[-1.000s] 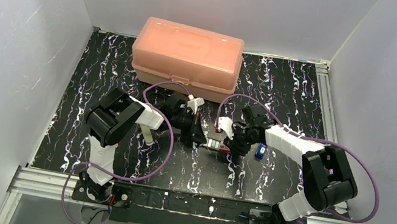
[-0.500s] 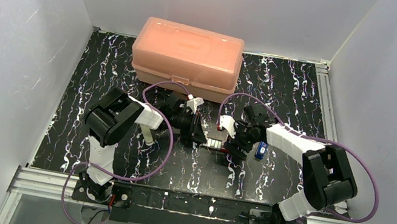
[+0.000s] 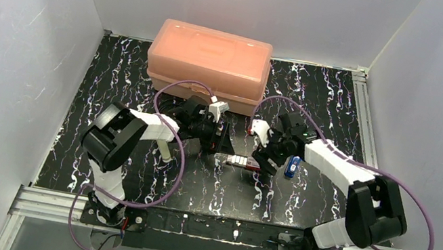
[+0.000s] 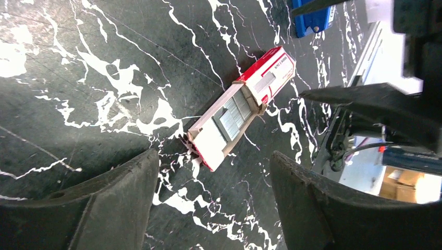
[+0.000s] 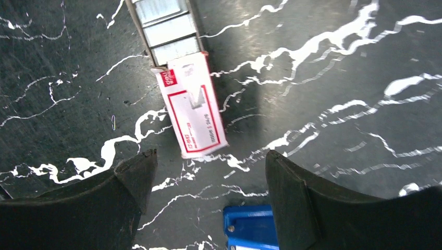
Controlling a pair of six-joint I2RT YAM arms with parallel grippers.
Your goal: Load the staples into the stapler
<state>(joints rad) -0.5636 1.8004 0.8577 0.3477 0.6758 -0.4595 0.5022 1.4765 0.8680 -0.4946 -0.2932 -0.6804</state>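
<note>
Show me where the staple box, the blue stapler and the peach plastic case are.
staple box [image 4: 271, 73], left wrist view, red-and-white outer sleeve.
blue stapler [image 5: 247, 229], right wrist view, the end that shows.
peach plastic case [image 3: 210, 54], top external view, middle of lid.

In the right wrist view, the staples box [image 5: 190, 112] loses the far end of its white tray to the top edge, and the blue stapler [image 5: 250, 229] just beyond the box's closed end is cropped below. The box's print is too blurred to read.
</note>
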